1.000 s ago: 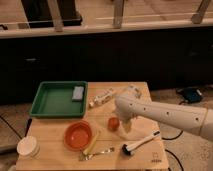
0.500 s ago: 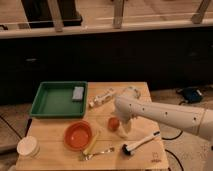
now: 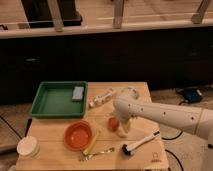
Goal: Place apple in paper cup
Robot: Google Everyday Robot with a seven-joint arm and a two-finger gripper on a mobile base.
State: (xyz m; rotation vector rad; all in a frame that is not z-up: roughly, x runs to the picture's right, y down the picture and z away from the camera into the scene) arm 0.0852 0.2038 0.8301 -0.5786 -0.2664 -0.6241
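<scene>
nothing has moved: gripper [image 3: 122, 130] hangs wide beside the round apple [image 3: 113, 122], paper cup [image 3: 28, 146] well apart.

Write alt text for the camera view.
A white robot arm reaches from the right over a wooden table, its gripper down beside the apple. The paper cup stands at the front left corner, an orange bowl between them.

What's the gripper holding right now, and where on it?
Nothing is held. The gripper is down right beside the apple, jaws open; the apple sits on the table, far from the paper cup.
</scene>
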